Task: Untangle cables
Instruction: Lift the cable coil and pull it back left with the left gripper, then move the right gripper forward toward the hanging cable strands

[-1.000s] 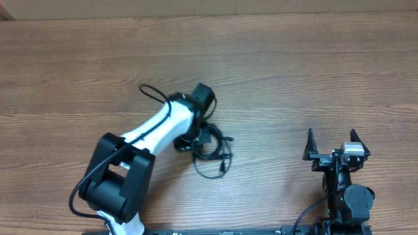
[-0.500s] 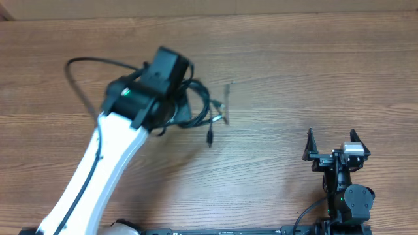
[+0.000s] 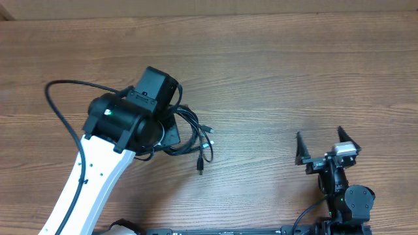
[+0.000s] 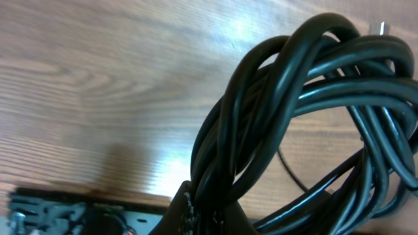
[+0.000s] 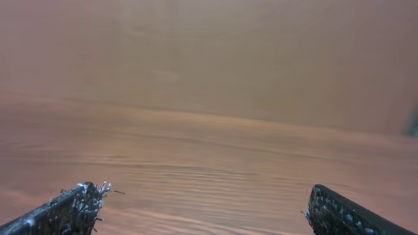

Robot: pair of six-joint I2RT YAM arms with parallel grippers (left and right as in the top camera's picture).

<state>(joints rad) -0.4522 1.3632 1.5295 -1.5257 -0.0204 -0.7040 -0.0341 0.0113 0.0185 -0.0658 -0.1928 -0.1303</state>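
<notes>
Since half a second ago we see the left arm (image 3: 88,176) swung back toward the near edge of the bench (image 3: 294,65), bringing the bundle with it. The right tool (image 3: 321,143) has meanwhile turned slightly toward the left arm's side.

We find the left tool (image 4: 209,212) clamped on the cables (image 3: 194,138). In the left wrist view its dark tips meet at the bottom edge, with several black strands pinched between them and the rest looping up and to the right. From above, most of this tool is hidden under its own wrist.

We read the bundle's long axis as running from the grip out to the right and toward the near edge, over the left-centre of the bench. Its loose ends trail the same way: two silver-tipped plugs lie beside the loops, and one dark plug (image 3: 200,168) points toward the near edge. We cannot tell whether the bundle touches the wood or hangs clear of it.

We see the right tool standing well apart from the cables at the near right. Its fingers (image 5: 72,212) are spread wide with only bare wood between them, and it holds nothing.
</notes>
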